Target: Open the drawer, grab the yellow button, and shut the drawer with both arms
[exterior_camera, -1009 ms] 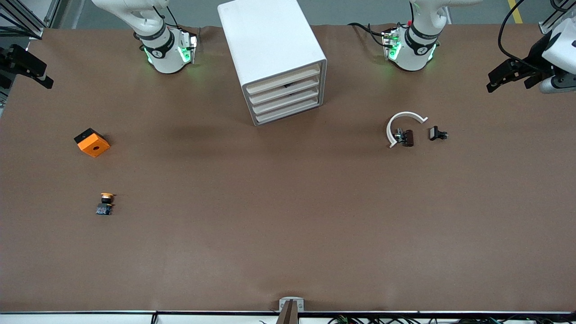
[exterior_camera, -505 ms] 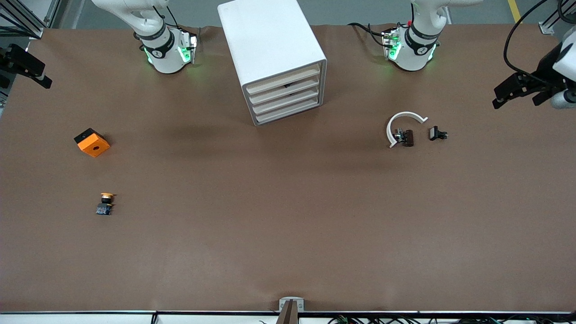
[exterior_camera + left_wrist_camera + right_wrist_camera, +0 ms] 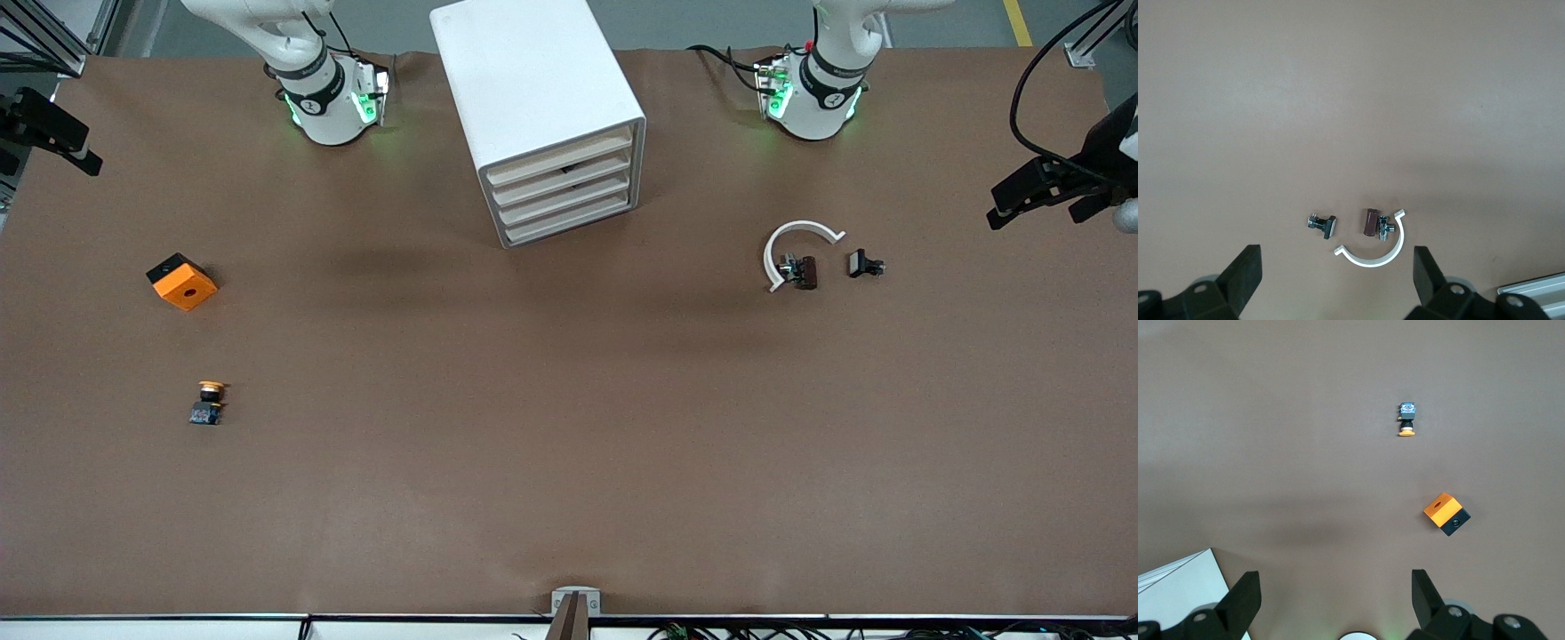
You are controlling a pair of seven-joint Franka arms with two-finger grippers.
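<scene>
At tabletop [image 3: 569,462] ends, left hand [image 3: 1040,191] & right hand [image 3: 53,133] hang open; drawer [image 3: 562,171] shut, button [image 3: 207,403] outside. Next: nothing, job looks done.

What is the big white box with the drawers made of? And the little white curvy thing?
The cabinet looks like smooth matte white plastic, with rounded corners and even colour; its drawer fronts are pale beige, maybe plastic too. The curved white piece is thin and glossy-looking, probably plastic as well. Looks alone cannot settle it.
</scene>
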